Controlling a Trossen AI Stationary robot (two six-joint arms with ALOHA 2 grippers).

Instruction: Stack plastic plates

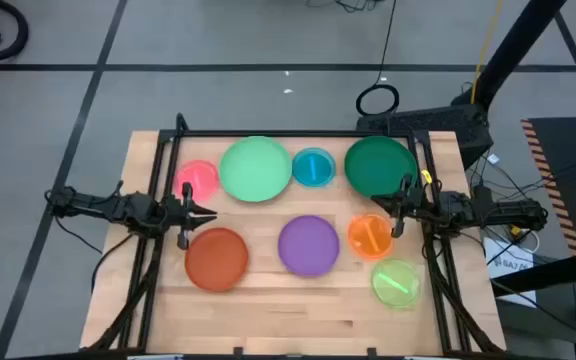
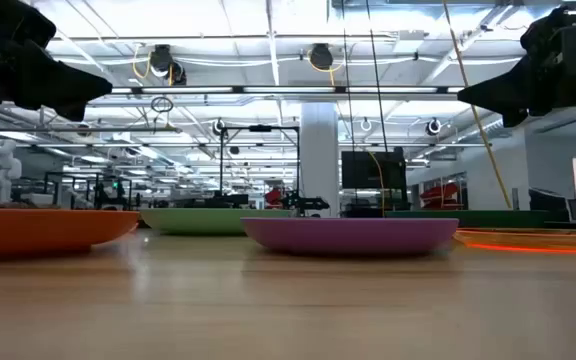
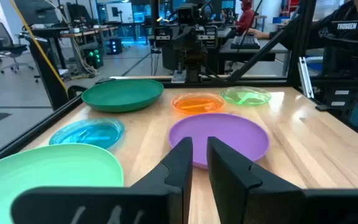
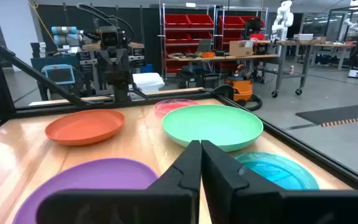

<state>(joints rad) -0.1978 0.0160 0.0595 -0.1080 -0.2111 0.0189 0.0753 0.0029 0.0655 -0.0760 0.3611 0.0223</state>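
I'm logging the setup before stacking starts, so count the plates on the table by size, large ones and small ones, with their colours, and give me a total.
Large plates: 4 – light green, dark green, red-orange, purple
Small plates: 4 – pink, blue, orange, lime green
Total: 8, none stacked yet

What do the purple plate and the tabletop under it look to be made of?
The large round purple plate looks like thin moulded plastic with a smooth, slightly glossy finish: it has an even colour, a thin raised rim and a soft sheen in the left wrist view. The pale wooden tabletop looks like butcher-block wood: it shows joined strips with visible grain and a light satin finish, possibly sealed.
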